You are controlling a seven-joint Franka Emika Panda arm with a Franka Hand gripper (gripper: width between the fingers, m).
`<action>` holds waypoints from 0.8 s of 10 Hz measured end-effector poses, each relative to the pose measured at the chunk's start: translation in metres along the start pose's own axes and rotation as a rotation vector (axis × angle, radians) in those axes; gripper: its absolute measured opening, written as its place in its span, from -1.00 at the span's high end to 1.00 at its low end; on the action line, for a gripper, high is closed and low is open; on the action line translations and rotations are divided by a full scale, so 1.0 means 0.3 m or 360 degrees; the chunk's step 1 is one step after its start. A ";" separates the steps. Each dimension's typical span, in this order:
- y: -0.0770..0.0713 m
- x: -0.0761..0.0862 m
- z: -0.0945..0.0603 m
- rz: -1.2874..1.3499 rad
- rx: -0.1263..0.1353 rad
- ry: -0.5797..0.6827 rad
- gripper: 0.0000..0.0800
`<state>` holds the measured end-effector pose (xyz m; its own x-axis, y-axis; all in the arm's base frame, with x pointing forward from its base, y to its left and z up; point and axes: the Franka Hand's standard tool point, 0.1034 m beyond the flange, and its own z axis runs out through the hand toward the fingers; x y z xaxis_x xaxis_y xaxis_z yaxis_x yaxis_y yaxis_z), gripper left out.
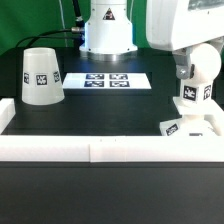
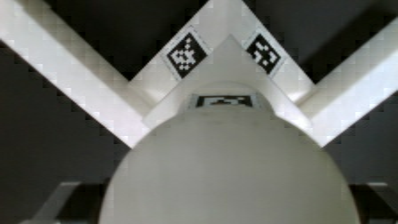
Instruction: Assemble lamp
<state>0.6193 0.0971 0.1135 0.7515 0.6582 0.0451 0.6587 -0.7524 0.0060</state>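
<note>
**Bulb held over the base at the exterior view's right**

The matte white rounded plastic bulb point(image 1: 196, 78) sits between the robot's fingers point(image 1: 197, 68) at the exterior view's right, with a black-and-white square tag on its lower neck. The fingers are closed against its sides. In the wrist view the bulb point(image 2: 222, 150) fills the foreground, a tag on its neck.

Just below it lies the flat square white lamp base point(image 1: 192, 127), tagged on its near edge, tucked into the corner of the long white border rails point(image 1: 100, 149); whether bulb and base touch cannot be told.

The white truncated-cone shade point(image 1: 41, 75) stands narrow end up on the black counter point(image 1: 110, 110), well apart at the exterior view's left. The thin flat white marker board point(image 1: 107, 80) lies between them, farther back.
</note>
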 end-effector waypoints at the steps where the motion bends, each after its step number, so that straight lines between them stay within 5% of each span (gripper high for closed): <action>1: 0.000 0.003 -0.001 0.0185 -0.0002 0.0004 -0.44; 8: 0.021 0.011 -0.009 0.1153 -0.0016 0.0046 -0.45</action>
<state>0.6258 0.0943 0.1165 0.9977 -0.0064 0.0677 -0.0047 -0.9996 -0.0261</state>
